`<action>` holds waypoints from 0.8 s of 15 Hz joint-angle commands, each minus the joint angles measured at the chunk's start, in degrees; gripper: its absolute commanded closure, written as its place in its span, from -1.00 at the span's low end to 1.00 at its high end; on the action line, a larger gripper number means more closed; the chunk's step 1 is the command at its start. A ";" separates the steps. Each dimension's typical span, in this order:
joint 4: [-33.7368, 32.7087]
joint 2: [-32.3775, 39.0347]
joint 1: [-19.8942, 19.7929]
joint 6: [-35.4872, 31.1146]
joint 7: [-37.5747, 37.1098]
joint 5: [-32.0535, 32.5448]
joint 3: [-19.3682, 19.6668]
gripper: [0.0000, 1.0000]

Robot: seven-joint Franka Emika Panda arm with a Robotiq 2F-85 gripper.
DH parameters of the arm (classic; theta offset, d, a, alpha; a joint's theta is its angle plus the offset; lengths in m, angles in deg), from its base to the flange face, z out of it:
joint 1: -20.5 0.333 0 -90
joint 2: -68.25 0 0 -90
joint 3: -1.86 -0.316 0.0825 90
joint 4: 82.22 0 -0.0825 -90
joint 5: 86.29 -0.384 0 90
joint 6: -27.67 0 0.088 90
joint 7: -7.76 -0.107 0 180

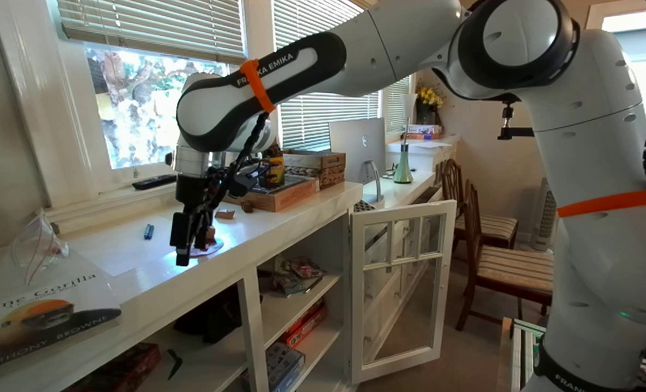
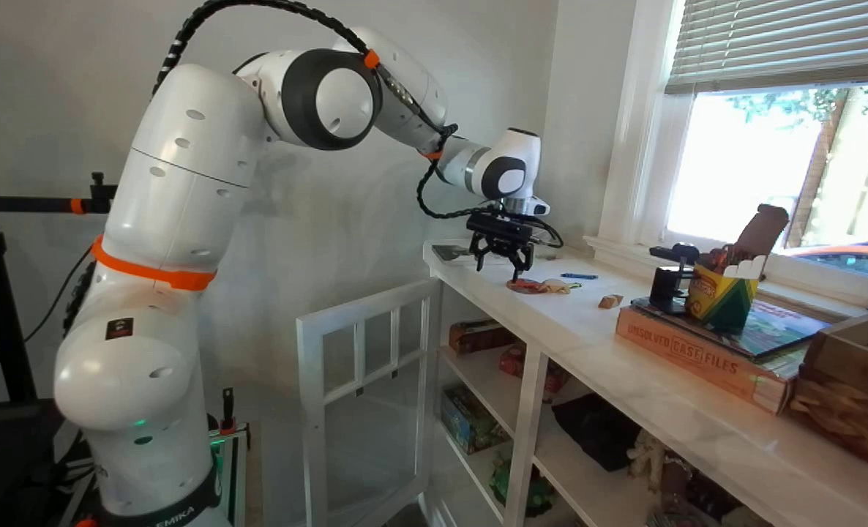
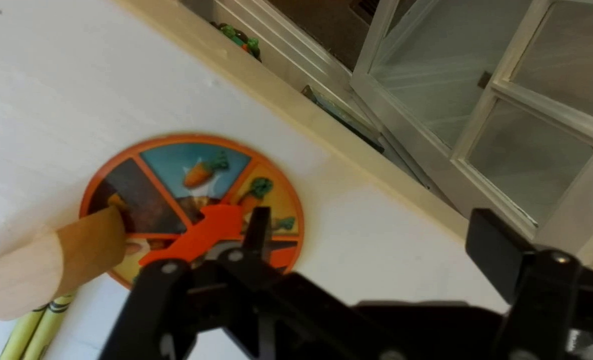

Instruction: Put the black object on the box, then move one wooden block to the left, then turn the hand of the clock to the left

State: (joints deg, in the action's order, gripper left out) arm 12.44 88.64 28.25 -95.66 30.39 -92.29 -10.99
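Note:
The clock is a round, orange-rimmed disc (image 3: 191, 145) flat on the white counter, with an orange arrow hand (image 3: 201, 232). It also shows in both exterior views (image 1: 209, 249) (image 2: 523, 286). My gripper (image 3: 369, 225) is open and empty; in the wrist view one finger overlaps the disc beside the arrow. It also shows in both exterior views (image 1: 191, 251) (image 2: 498, 272). Contact cannot be told. A wooden block (image 3: 51, 265) overlaps the disc's edge. Another wooden block (image 2: 610, 301) lies nearer the flat brown box (image 2: 686, 348). A black object (image 2: 667, 287) stands on top of the box.
A crayon carton (image 2: 723, 293) stands on the box, and a wooden crate (image 2: 851, 395) is beside it. Yellow crayons (image 3: 41, 320) and blue crayons (image 1: 148, 231) lie on the counter. A book (image 1: 45, 310) lies at one end. A glazed door (image 2: 368, 380) hangs open below.

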 commanded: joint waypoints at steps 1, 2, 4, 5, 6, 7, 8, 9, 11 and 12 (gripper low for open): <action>2.58 -1.46 -0.99 -2.39 1.18 -2.92 -0.54 -1.00; 2.68 -1.50 -1.06 -2.65 1.22 -3.25 -0.56 -1.00; 3.04 -1.54 -1.13 -3.28 1.27 -3.93 -0.57 -1.00; 3.13 -1.55 -1.14 -3.32 1.27 -4.04 -0.53 -1.00; 3.20 -1.55 -1.15 -3.40 1.27 -4.13 -0.51 -1.00; 3.24 -1.54 -1.23 -3.45 1.34 -4.32 -0.50 -1.00; 3.31 -1.52 -1.26 -3.60 1.30 -4.29 -0.46 -1.00; 3.31 -1.43 -1.37 -3.78 1.25 -4.42 -0.43 -1.00; 3.41 -1.39 -1.51 -4.26 1.07 -4.49 -0.37 -1.00; 3.47 -1.35 -1.61 -4.43 1.07 -4.50 -0.35 -1.00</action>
State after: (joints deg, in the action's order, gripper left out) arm 13.46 88.64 27.50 -98.38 30.41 -94.97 -10.99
